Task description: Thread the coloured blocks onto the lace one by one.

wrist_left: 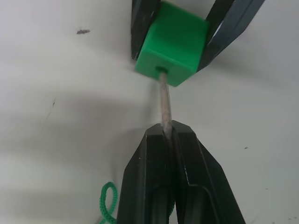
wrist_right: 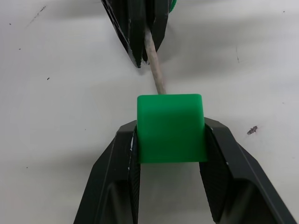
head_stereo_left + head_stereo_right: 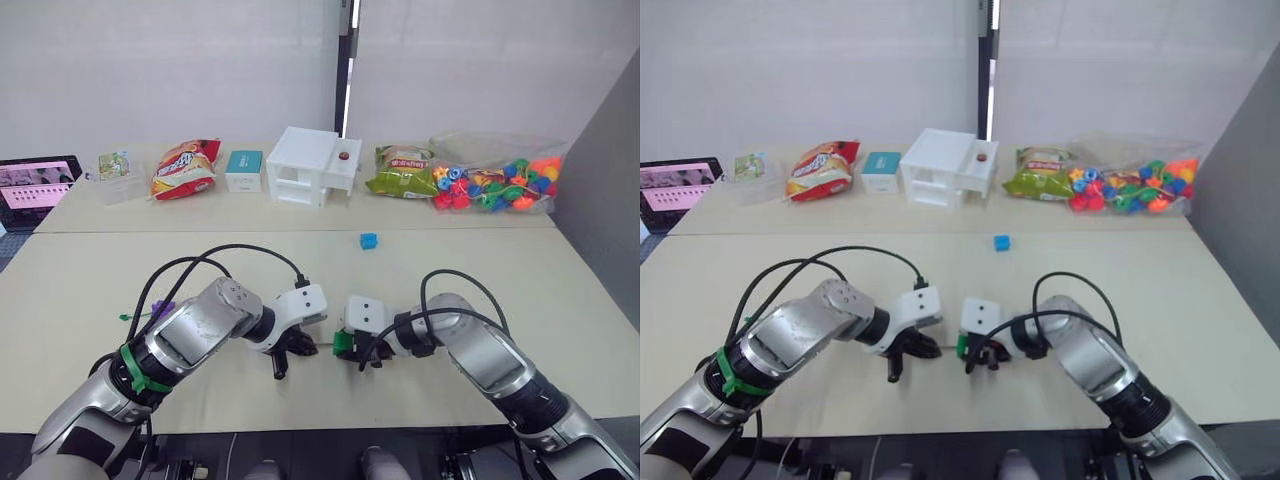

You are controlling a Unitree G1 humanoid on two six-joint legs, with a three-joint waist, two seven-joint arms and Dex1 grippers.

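My right gripper [image 3: 353,352] is shut on a green block [image 2: 170,128], holding it by two opposite sides just above the table. My left gripper [image 1: 169,127] is shut on the stiff pale tip [image 1: 164,100] of the lace. The tip's end sits in the hole in the block's face. The green cord [image 1: 107,207] trails back behind the left fingers, and its far end lies by purple blocks [image 3: 163,310] at the left. A blue block [image 3: 369,241] lies alone farther back on the table.
Along the back of the table stand a tablet [image 3: 35,185], a clear container [image 3: 118,175], a snack bag [image 3: 185,168], a small teal box [image 3: 244,170], a white box [image 3: 305,165], a green snack bag [image 3: 400,170] and a bag of coloured beads [image 3: 495,185].
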